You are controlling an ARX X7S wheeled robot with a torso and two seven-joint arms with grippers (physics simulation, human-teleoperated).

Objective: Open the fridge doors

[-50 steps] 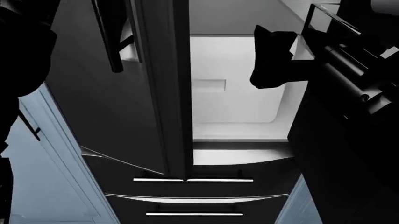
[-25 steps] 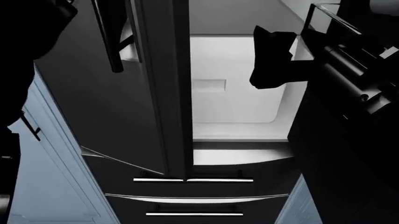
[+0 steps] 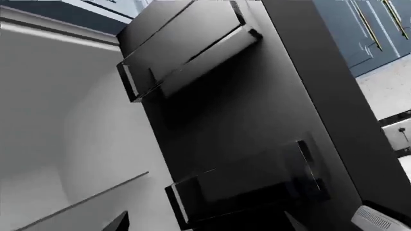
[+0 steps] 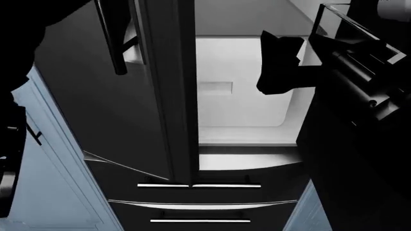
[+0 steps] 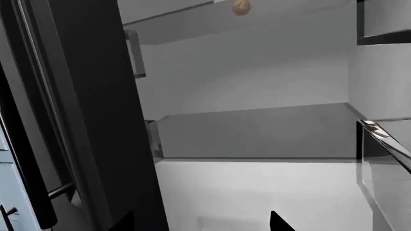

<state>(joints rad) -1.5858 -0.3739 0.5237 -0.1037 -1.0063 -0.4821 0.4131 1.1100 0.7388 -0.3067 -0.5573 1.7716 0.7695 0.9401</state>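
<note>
Gleaming dark and glossy, the left fridge door (image 4: pixel 109 110) stands nearly shut in the head view, a flat tall slab with a straight black bar handle (image 4: pixel 110 36) held off its face. The right fridge door (image 4: pixel 350 159) is swung wide open and fills that view's right side as a black mass, its inner shelf bin (image 4: pixel 337 21) cut off by the frame. Between them the fridge interior (image 4: pixel 241 91) shows smooth, matte white walls with rounded corners and a pale shelf.

Below sit two wide black drawers (image 4: pixel 202 192) with thin horizontal silver handles. Pale blue cabinet doors (image 4: pixel 48 192) with a thin black handle flank the fridge on the left, and a sliver of the same blue shows low on the right.

The left wrist view shows the open door's inner side with two clear, boxy bins (image 3: pixel 186 53) edged in bright lines, blue cabinets (image 3: pixel 366 33) beyond. The right wrist view looks into the white interior past the left door's edge (image 5: pixel 103 120); a small tan round thing (image 5: pixel 241 6) sits on an upper shelf, too blurred to name.

The right gripper (image 4: pixel 279 62) is a black silhouette inside the opening; whether its jaws are apart cannot be told. The left arm (image 4: pixel 16 72) is a dark blur at the frame edge, its gripper hidden, only fingertip corners showing in its wrist view
</note>
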